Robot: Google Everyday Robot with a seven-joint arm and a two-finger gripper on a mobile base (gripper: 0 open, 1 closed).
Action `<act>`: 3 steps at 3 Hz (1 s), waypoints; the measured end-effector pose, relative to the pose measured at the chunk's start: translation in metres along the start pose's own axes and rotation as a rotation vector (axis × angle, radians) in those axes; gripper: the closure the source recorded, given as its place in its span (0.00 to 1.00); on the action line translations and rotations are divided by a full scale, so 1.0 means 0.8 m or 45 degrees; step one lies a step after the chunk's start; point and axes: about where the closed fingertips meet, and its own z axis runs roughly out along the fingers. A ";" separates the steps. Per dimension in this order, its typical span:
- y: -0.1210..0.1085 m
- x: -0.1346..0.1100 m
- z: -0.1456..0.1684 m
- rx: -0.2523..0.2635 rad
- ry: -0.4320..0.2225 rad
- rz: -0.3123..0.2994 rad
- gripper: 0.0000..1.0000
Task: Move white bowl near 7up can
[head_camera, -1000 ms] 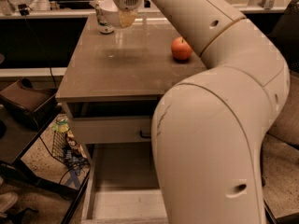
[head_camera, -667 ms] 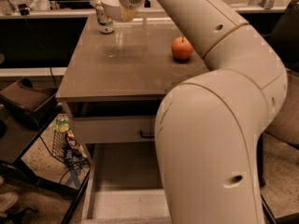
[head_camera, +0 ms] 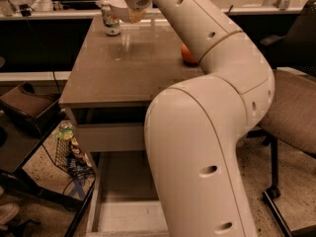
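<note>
The white bowl hangs at the far left of the brown table, just above and right of the 7up can, which stands upright at the table's far edge. My gripper is at the bowl's right rim, shut on it and holding it off the table top. My big white arm fills the middle and right of the view and hides part of the table.
An orange-red apple lies on the table's right side, half hidden by my arm. A brown chair stands to the right. A wire basket with a bottle sits on the floor at left. An open drawer is below the table.
My gripper and the bowl have moved slightly toward the far edge, ending close above the can. The can and the apple have not moved on the table.
</note>
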 end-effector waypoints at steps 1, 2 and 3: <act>0.002 0.021 0.024 0.014 -0.021 0.035 1.00; 0.004 0.042 0.055 0.011 -0.029 0.038 1.00; 0.011 0.058 0.082 -0.017 -0.021 0.031 1.00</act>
